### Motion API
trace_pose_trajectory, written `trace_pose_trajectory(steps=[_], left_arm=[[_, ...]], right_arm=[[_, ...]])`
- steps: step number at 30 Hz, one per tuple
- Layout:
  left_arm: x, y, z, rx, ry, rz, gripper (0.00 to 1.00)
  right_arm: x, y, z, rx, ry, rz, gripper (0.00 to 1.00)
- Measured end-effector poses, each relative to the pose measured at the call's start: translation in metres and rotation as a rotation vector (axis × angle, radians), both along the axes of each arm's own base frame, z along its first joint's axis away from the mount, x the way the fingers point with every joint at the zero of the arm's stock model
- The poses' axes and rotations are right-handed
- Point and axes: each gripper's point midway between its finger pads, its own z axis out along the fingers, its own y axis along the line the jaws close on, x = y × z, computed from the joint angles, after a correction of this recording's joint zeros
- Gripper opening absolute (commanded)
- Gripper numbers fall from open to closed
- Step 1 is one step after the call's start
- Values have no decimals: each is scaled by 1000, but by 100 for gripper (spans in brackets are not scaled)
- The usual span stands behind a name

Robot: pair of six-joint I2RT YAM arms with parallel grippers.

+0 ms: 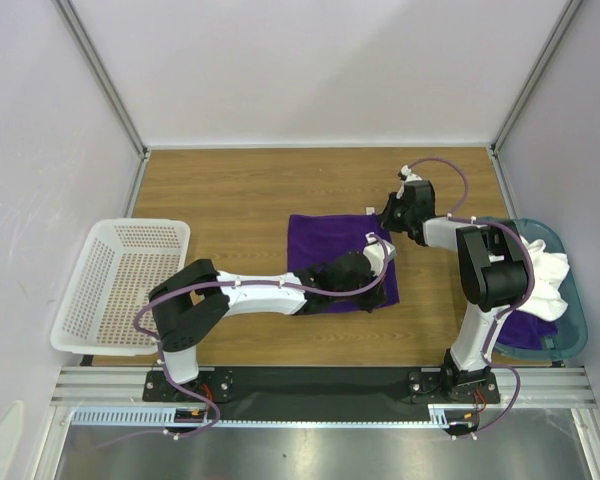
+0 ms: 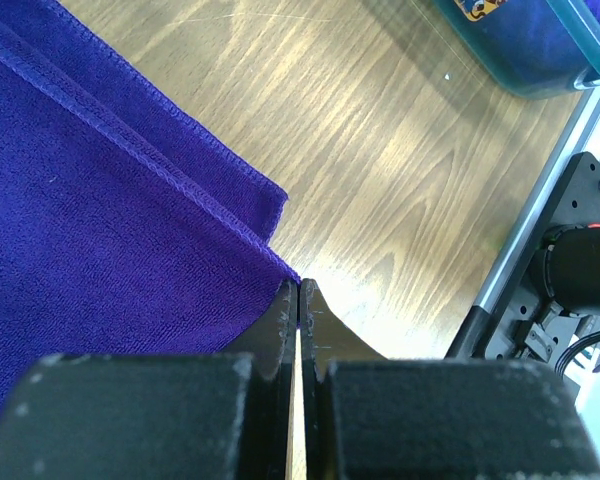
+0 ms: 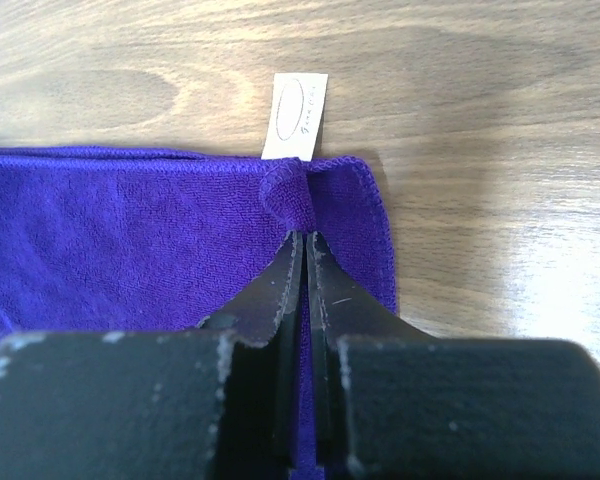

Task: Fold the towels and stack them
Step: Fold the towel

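The left arm (image 1: 255, 297) and the right arm (image 1: 472, 340) share one build: white link tubes between bulky black joint housings. Purple cables (image 1: 145, 320) loop along each, held by small white ties. Black base plates (image 1: 185, 385) with screws sit at the tabletop's near edge. The fingers (image 2: 280, 330) are matte black, tapered and flecked with pale scuffs.

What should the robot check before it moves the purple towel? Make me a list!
1. Right gripper pinching the purple towel at the corner by the white tag: ok, cloth is bunched at its tips.
2. Left gripper holding the near corner: cannot tell; it is shut, with its tips at the corner's edge.
3. Towel flat on the table: no, its upper layer is raised at the left gripper's tips.
4. White towel in the teal bin, apart from this one: ok.
5. White basket away from the towel: ok.
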Motion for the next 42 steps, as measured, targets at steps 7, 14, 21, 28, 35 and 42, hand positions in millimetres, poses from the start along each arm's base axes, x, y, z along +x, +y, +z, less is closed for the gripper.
trace_pose_trajectory(steps=[7, 14, 21, 28, 35, 42], left_arm=[[0, 0, 0, 1, 0, 1, 0], [0, 0, 0, 2, 0, 2, 0], [3, -8, 0, 2, 1, -1, 0], [2, -14, -5, 15, 1, -18, 1], [-1, -19, -7, 21, 9, -45, 8], [-2, -25, -3, 14, 8, -61, 6]], right_arm=[[1, 0, 2, 9, -5, 0, 0], [2, -1, 5, 16, -11, 3, 0], [2, -10, 1, -8, 0, -20, 18], [6, -18, 4, -38, 3, -32, 35], [5, -19, 4, -48, 14, -28, 46], [5, -20, 6, -59, 27, -28, 45]])
